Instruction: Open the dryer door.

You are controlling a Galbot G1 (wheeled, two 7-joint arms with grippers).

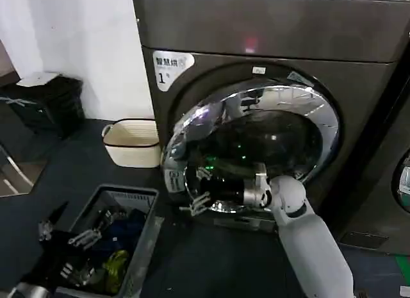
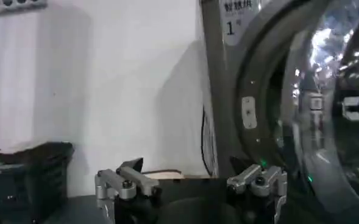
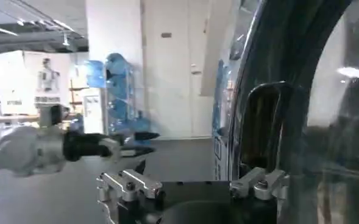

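The dryer (image 1: 269, 35) is a dark grey-brown front-loader with a white "1" sticker (image 1: 170, 67). Its round dryer door (image 1: 256, 99), a chrome ring around dark glass, stands slightly ajar, with its left edge off the front. In the left wrist view a gap shows between the dryer door (image 2: 325, 91) and the fixed ring. My right gripper (image 1: 198, 197) is at the door's lower left edge, open and gripping nothing. The right wrist view has my right gripper (image 3: 194, 182) close against the mirrored dryer door (image 3: 277, 73). My left gripper (image 1: 80, 252) hangs low at the left over a crate, and in the left wrist view it (image 2: 191, 182) is open and empty.
A grey crate (image 1: 144, 231) of clothes sits on the dark floor in front of the dryer. A cream basket (image 1: 131, 144) stands by the white wall, left of the machine. A black bin (image 1: 48, 102) is farther left. Another dark machine (image 1: 394, 182) adjoins on the right.
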